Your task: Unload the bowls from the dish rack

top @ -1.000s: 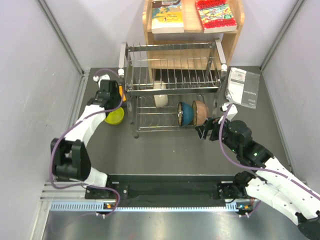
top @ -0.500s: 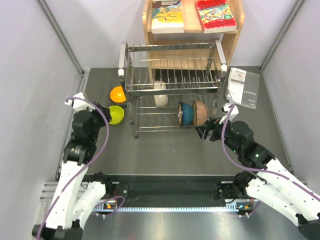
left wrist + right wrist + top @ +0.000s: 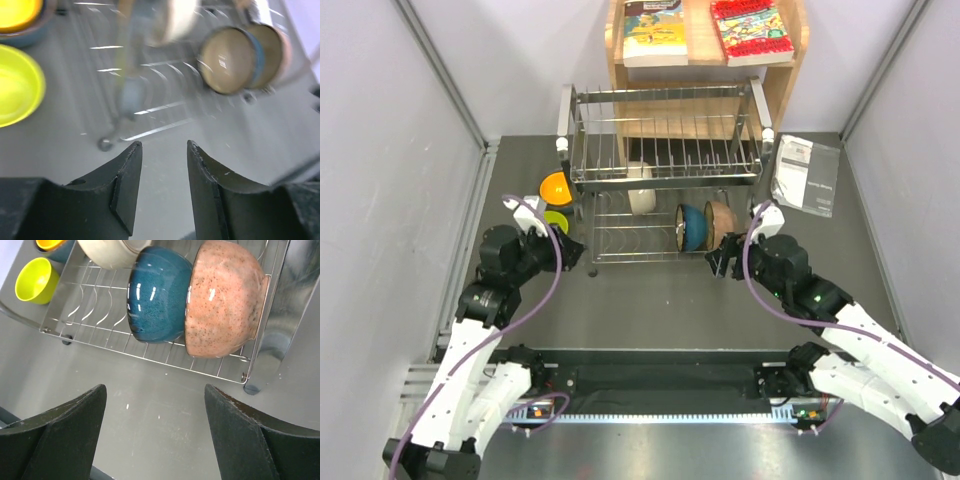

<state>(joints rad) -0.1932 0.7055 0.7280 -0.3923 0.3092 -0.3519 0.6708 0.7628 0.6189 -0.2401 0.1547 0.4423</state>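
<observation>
The silver wire dish rack [image 3: 665, 170] stands mid-table. On its lower tier stand a cream-white bowl [image 3: 640, 190], a teal-blue bowl [image 3: 692, 226] and a pinkish-tan bowl [image 3: 721, 224], all on edge. An orange bowl [image 3: 556, 187] and a lime-yellow bowl [image 3: 556, 220] sit on the table left of the rack. The orange bowl [image 3: 17, 12] rests in a light blue bowl [image 3: 42, 31]. My left gripper [image 3: 572, 256] is open and empty near the rack's front left leg. My right gripper [image 3: 155, 390] is open wide and empty, just in front of the teal-blue bowl [image 3: 160, 292] and the pinkish-tan bowl [image 3: 225, 297].
A wooden shelf [image 3: 705, 60] with books stands behind the rack. A paper leaflet [image 3: 807, 175] lies at the right of the rack. Grey walls close in both sides. The rack's front legs [image 3: 592, 270] stand near both grippers.
My left arm has drawn back from the orange and lime-yellow bowls and swung right toward the rack's front left corner. My right gripper has barely moved.
</observation>
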